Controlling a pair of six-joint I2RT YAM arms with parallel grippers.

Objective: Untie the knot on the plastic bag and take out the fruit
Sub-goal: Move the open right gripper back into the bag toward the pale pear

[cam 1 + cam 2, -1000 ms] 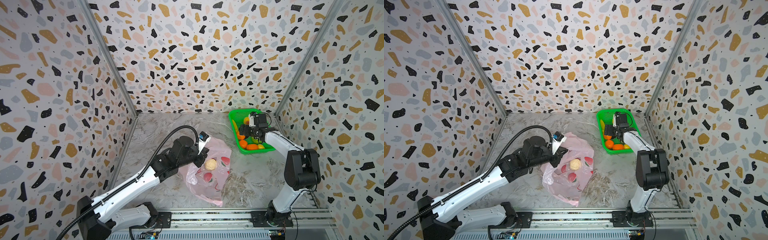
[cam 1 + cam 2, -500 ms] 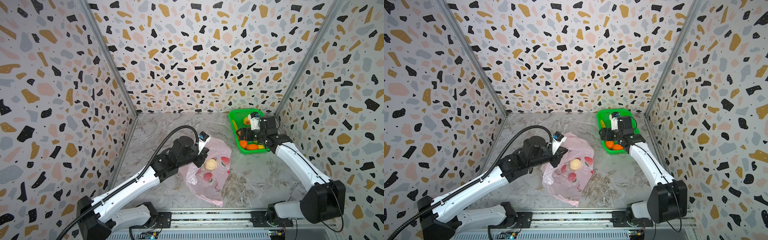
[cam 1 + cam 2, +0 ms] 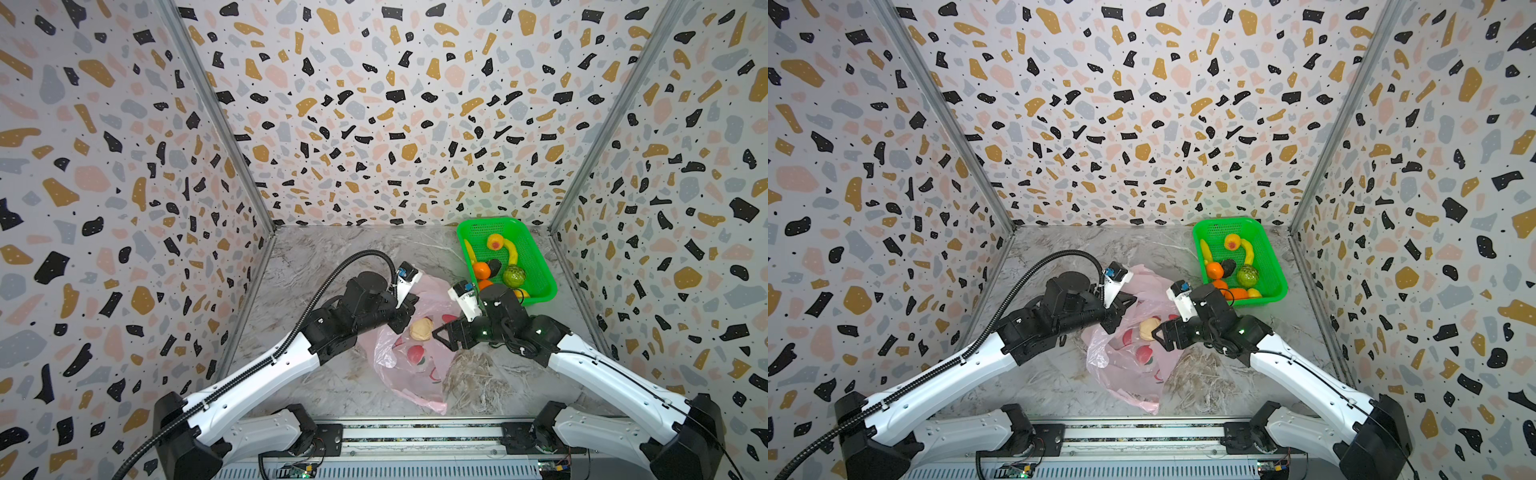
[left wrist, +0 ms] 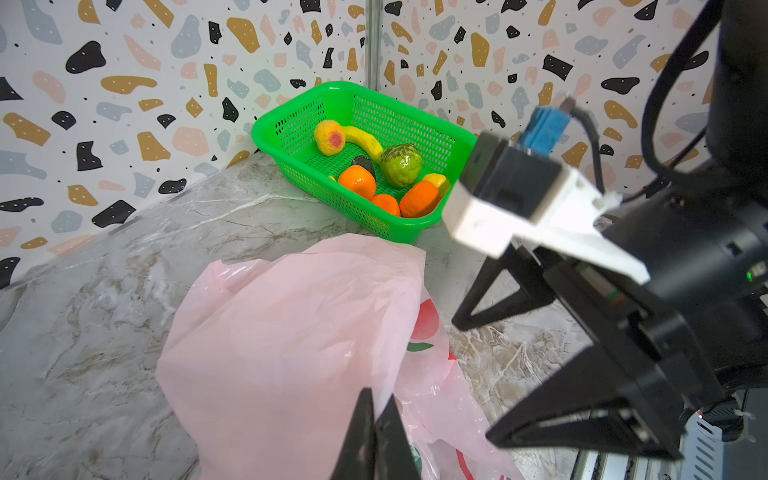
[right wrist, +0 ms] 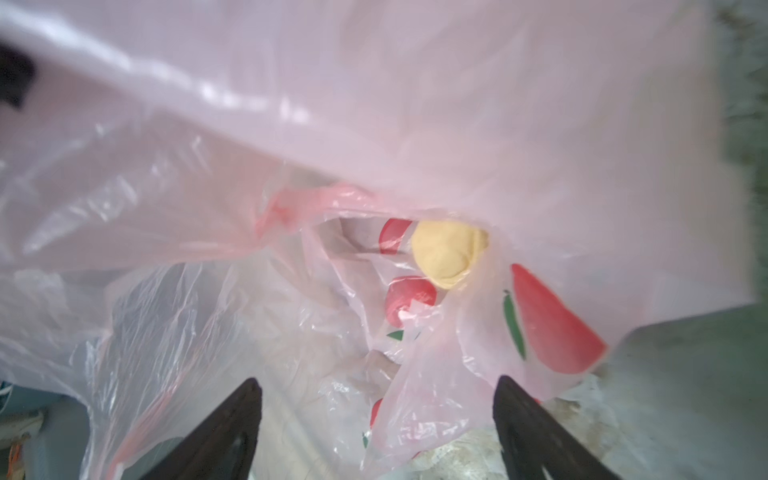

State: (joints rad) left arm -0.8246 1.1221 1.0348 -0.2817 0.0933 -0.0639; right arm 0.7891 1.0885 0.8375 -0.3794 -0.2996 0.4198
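Just changed: my right arm has left the green basket (image 3: 490, 222) and swung back over the plastic bag (image 3: 411, 374). A second ago my right gripper (image 3: 440, 338) hung above the basket.
Right gripper: spread wide and empty, with its tips at the bag's mouth. In both top views it sits at about 4 o'clock of the pale fruit (image 3: 421, 328), close to it, though I cannot tell whether it touches.
Left gripper: my left gripper (image 4: 376, 419) has not moved. It is pressed together on a fold of pink film at about 10 o'clock of the fruit, holding the upper layer up so the mouth gapes.
Pale fruit: inside the bag in the middle of the tabletop (image 3: 332, 257). In the right wrist view it lies ahead between my spread fingers (image 5: 249, 390), partly under the lifted film.
Knot: I see no tied knot, so I judge the untying done.
Basket: at about 2 o'clock of the bag, holding tangerines (image 3: 482, 270), a bumpy green fruit (image 3: 514, 275) and others.
Meaning: one drop-off looks finished and the next pick is lined up. The red shapes around the pale fruit are prints, so this is probably the last fruit.
Risk: loose film could get caught between my fingers and the fruit.
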